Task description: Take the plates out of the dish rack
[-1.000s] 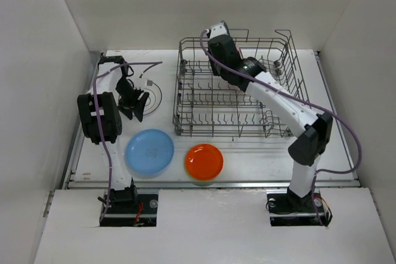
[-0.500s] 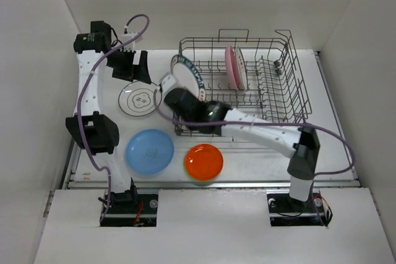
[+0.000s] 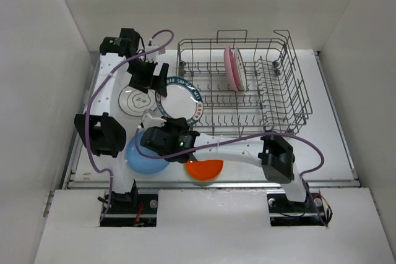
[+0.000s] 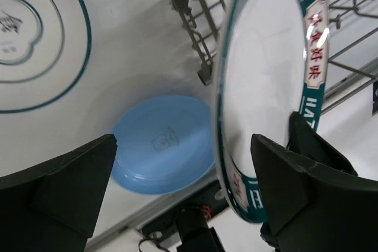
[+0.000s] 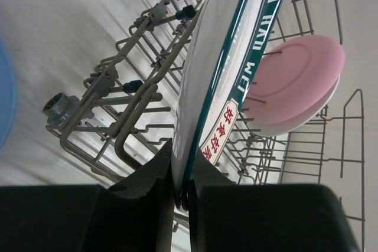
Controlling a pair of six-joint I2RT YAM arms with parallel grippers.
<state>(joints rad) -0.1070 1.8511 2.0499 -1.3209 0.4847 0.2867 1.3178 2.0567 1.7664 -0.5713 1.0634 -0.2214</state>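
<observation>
Right gripper (image 5: 182, 172): closed narrow on the lower rim of the green-rimmed plate (image 3: 179, 100), which is held nearly flat.
Left gripper (image 4: 183, 146): spread wide; nothing is gripped, and the plate's rim is seen just inside its right finger.
Held plate: carried clear of the rack (image 3: 281, 85), by its left end, above the table (image 3: 322, 153).
Slip: the plate is pinched at a single point of a glossy rim, so it may be swung or let slide.
Handover: if the plate is released before the left fingers are closed on it, it is likely to be dropped.
Below: the ringed plate (image 3: 137, 99) and the blue plate (image 3: 139, 159) could be struck; the orange plate (image 3: 204, 168) is near.
Snag: the rack's corner wires are close and could be caught.
Remaining: the pink plate (image 3: 232, 66) is not yet unloaded.
</observation>
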